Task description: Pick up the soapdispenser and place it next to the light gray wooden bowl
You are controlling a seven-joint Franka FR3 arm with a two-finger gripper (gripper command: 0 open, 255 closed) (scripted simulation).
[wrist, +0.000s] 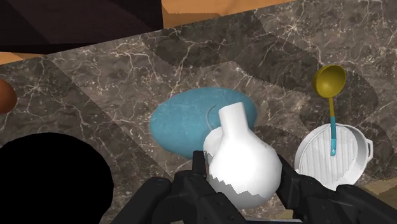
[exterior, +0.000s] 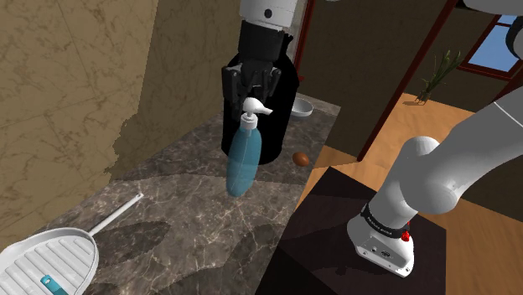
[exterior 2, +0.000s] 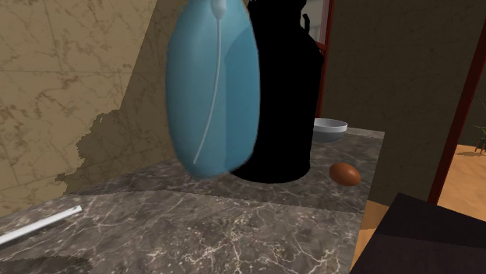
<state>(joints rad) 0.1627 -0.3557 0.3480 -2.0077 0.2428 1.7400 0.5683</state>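
Note:
My black gripper (exterior: 253, 95) is shut on the white pump head of the soap dispenser (exterior: 243, 159), whose translucent blue body hangs below it, lifted off the marble counter (exterior: 184, 218). In the wrist view the fingers (wrist: 201, 170) clasp the white pump (wrist: 243, 159), with the blue body (wrist: 181, 121) beyond it. The second exterior view has the blue bottle (exterior 2: 214, 86) close up and in the air. A light grey bowl (exterior: 302, 107) (exterior 2: 330, 128) sits at the counter's far end, behind a large black vessel (exterior: 281, 117).
The black vessel (exterior 2: 284, 101) stands between the bottle and the bowl. A brown egg (exterior: 301, 157) (exterior 2: 344, 173) lies near the counter's edge. A white ridged dish (wrist: 353, 153) with a blue-handled yellow ladle (wrist: 329, 81) sits at the near end (exterior: 46, 260). My dark stand (exterior: 335, 243) adjoins the counter.

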